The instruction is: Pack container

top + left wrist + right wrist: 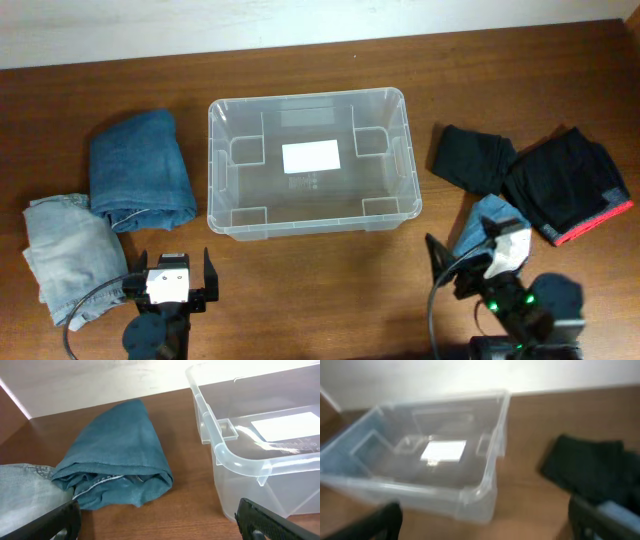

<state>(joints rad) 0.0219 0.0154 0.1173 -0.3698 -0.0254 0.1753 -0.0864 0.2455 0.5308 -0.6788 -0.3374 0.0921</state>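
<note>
bin [320,195] sits about dead centre of the bench [320,300], long side running left to right, open top up. the white label [311,156] on its base shows straight through the clear plastic.

left of the bin there's a folded dark denim piece [140,170], near it but not touching. further left, and closer to the robot, is a lighter denim one [65,255] that butts up against the dark one.

right of the bin, apart from it, there's a folded black garment [473,160]. beyond that is another black one with a red edge [567,190], and the two are touching or overlapping, can't tell which. on the robot's side of those lies a pale blue cloth [478,220].

left gripper [174,262] is in front of the bin's near left corner, clear of it, jaws spread wide. in its wrist view both jaw tips sit in the bottom corners, with the dark denim and the bin's corner showing between them.

right gripper [463,240] is off the bin's near right corner, turned at an angle, over the pale blue cloth. jaws are wide here too. can't tell if it's touching the cloth. the right wrist view is blurry, but you can make out the bin on the left and the black garment on the right.
</note>
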